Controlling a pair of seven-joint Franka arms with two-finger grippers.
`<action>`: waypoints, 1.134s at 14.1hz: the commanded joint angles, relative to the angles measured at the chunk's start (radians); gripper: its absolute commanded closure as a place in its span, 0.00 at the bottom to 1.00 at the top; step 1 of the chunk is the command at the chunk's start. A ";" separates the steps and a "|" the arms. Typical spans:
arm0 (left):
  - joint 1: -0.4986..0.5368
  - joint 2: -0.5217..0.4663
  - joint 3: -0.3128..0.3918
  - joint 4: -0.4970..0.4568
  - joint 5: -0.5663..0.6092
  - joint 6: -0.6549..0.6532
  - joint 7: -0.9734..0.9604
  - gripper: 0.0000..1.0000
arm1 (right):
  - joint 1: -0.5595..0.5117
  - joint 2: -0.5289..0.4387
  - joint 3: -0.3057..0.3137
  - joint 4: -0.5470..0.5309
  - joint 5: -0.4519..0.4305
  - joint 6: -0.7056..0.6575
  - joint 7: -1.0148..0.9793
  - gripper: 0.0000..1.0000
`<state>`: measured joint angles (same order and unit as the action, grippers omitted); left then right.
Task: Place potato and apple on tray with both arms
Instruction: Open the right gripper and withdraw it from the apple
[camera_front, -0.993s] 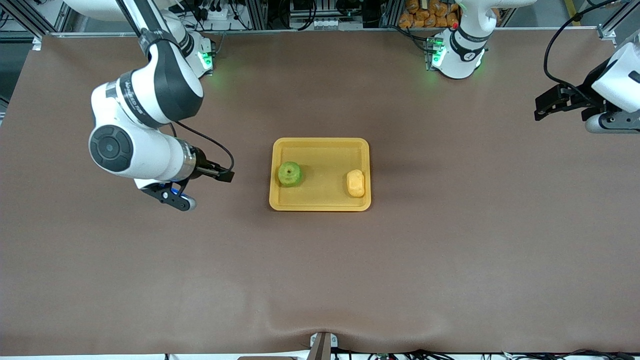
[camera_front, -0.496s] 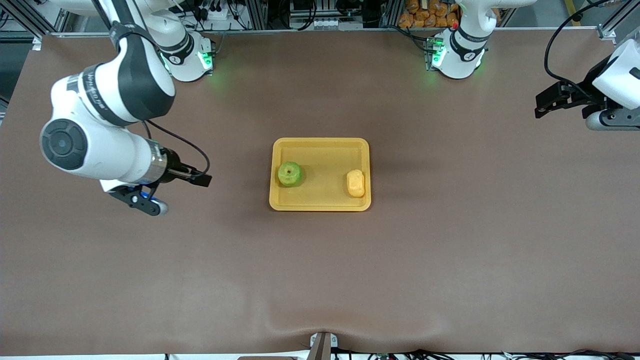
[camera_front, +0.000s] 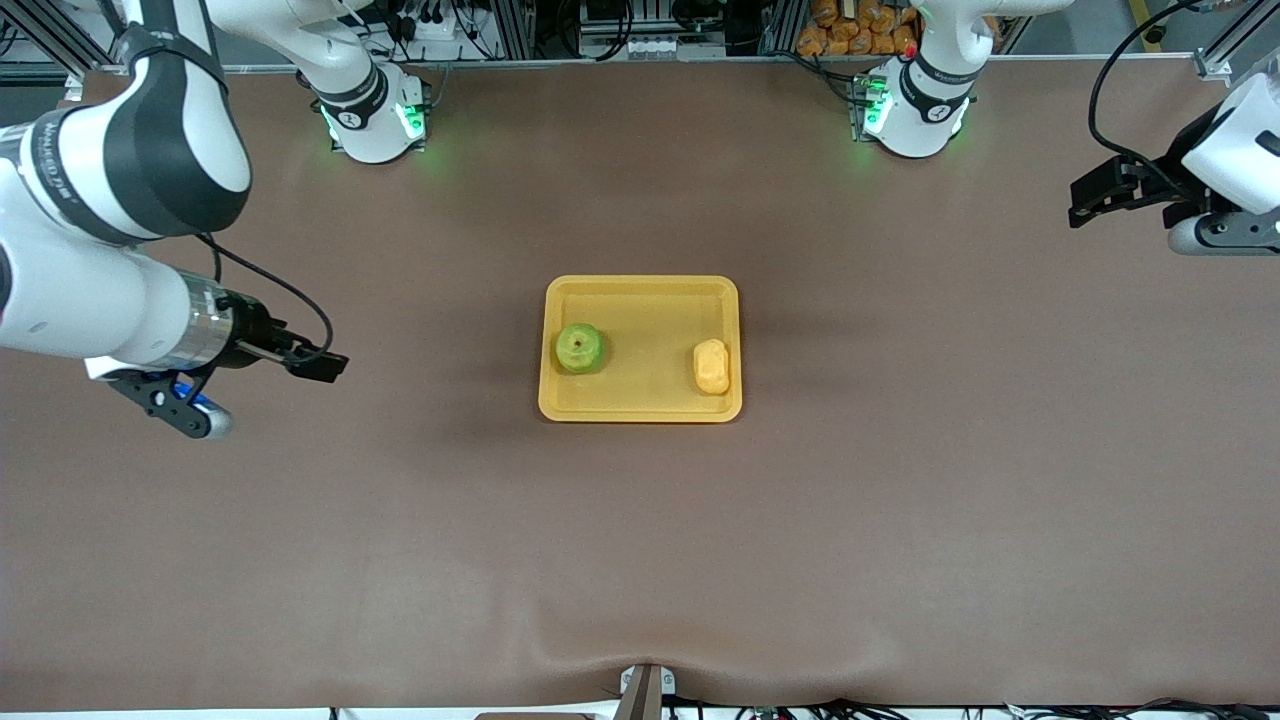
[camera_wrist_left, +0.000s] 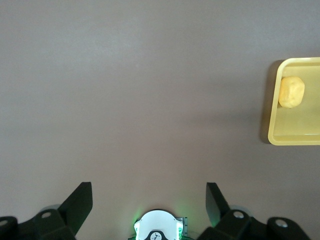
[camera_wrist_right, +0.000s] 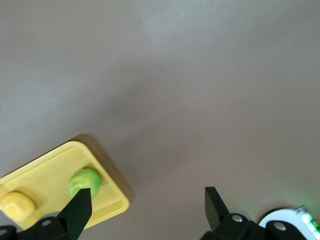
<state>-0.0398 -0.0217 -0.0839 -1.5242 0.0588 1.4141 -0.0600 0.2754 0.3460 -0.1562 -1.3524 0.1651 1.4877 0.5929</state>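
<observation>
The yellow-orange tray (camera_front: 650, 320) lies at the table's middle. The green apple (camera_front: 579, 348) sits in it at the right arm's end, and the yellow potato (camera_front: 711, 366) sits in it at the left arm's end. My right gripper (camera_front: 301, 344) is open and empty over bare table, well away from the tray toward the right arm's end. Its wrist view (camera_wrist_right: 148, 197) shows the tray (camera_wrist_right: 45, 172), apple (camera_wrist_right: 84, 182) and potato (camera_wrist_right: 17, 205). My left gripper (camera_front: 1205, 238) is open and empty at the left arm's table edge. Its wrist view (camera_wrist_left: 148, 192) shows the tray's rim (camera_wrist_left: 300, 139) and the potato (camera_wrist_left: 291, 92).
The brown table cover (camera_front: 640, 540) surrounds the tray. The two arm bases (camera_front: 372, 115) (camera_front: 915, 110) stand at the table's edge farthest from the front camera. A small mount (camera_front: 645, 690) sits at the edge nearest the front camera.
The right arm has swung away from the tray toward its own end of the table, gripper empty. The left arm has barely moved. Apple and potato stay on the tray.
</observation>
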 joint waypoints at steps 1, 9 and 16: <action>0.003 -0.024 -0.007 -0.014 -0.005 -0.010 0.005 0.00 | -0.040 -0.033 0.010 0.001 -0.071 -0.014 -0.120 0.00; 0.029 -0.021 0.003 -0.016 -0.014 -0.009 0.011 0.00 | -0.107 -0.111 0.009 -0.002 -0.078 -0.021 -0.234 0.00; 0.044 -0.021 0.003 -0.022 -0.016 -0.007 0.016 0.00 | -0.110 -0.188 0.010 0.004 -0.120 -0.080 -0.248 0.00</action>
<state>-0.0052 -0.0218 -0.0808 -1.5282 0.0588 1.4125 -0.0600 0.1734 0.1942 -0.1573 -1.3440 0.0863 1.4224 0.3633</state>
